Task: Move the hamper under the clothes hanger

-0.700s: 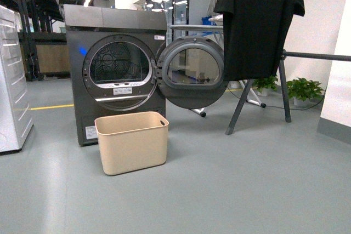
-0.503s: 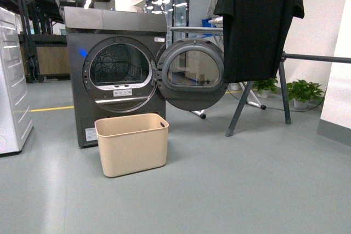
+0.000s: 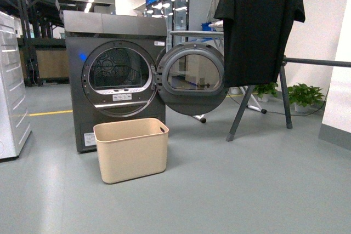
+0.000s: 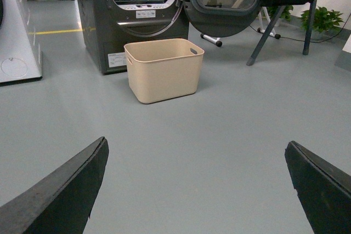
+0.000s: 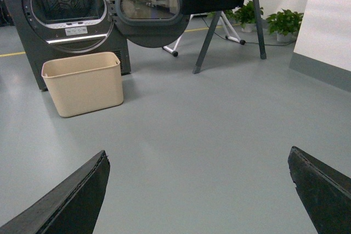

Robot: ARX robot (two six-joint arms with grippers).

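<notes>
The beige hamper (image 3: pixel 131 149) stands empty on the grey floor in front of the dark grey dryer. It also shows in the left wrist view (image 4: pixel 163 69) and the right wrist view (image 5: pixel 83 83). The clothes hanger (image 3: pixel 285 89), a dark metal rack with splayed legs and a horizontal bar, stands to the hamper's right with a black T-shirt (image 3: pixel 258 26) on it. The rack also shows in the right wrist view (image 5: pixel 255 15). My left gripper (image 4: pixel 196 149) and right gripper (image 5: pixel 198 154) are both open, empty, and far short of the hamper. Neither arm shows in the front view.
The dryer (image 3: pixel 118 75) has its round door (image 3: pixel 192 78) swung open toward the rack. A white appliance (image 3: pixel 12 86) stands at the left. Potted plants (image 3: pixel 304 94) and a white wall (image 3: pixel 337 80) are at the right. A yellow line (image 3: pixel 49 113) crosses the floor.
The front view has shifted slightly: the hamper and dryer sit a little lower and nearer in the picture. The hamper itself stays in front of the dryer.
</notes>
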